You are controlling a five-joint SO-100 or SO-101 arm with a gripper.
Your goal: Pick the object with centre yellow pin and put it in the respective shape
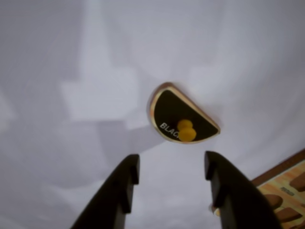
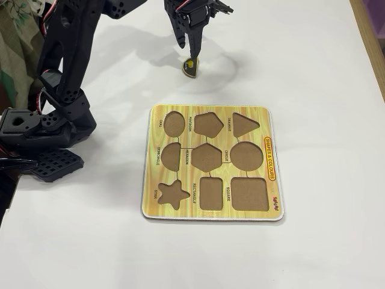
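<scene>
Wrist view shows the semicircle piece [image 1: 183, 114] lying flat on the white desk [image 1: 71, 57], its dark face up, pale rim around it, the letters "BLAC" readable beside the short yellow knob [image 1: 186, 130] at its middle. Its straight edge runs diagonally toward the lower right of that view. Soft grey shadows of the arm fall across the desk around it.

The end effector [image 1: 171, 176] hangs just above the piece with its two dark fingers [image 1: 119, 191] spread apart, released and holding nothing; the knob sits in line with the gap between them, a little beyond the tips. In the fixed view the end effector [image 2: 188, 48] points down near the top of the picture, and the piece [image 2: 190, 66] lies right below it, apart from the board.

The puzzle board [image 2: 274, 198], yellow with a wood print and a pale border, lies flat on the desk nearer the camera, well apart from the piece. All nine brown cut-outs show bare. The semicircle cut-out [image 2: 171, 156] is in the left column of the middle row in the fixed view, between the oval above it and the star below. A corner of the board [image 1: 286, 183] shows at the lower right of the wrist view.

The black arm [image 2: 60, 90] and its base stand at the left of the fixed view. A wooden edge [image 2: 373, 36] runs along the right, and patterned cloth [image 2: 15, 36] shows at the upper left.
</scene>
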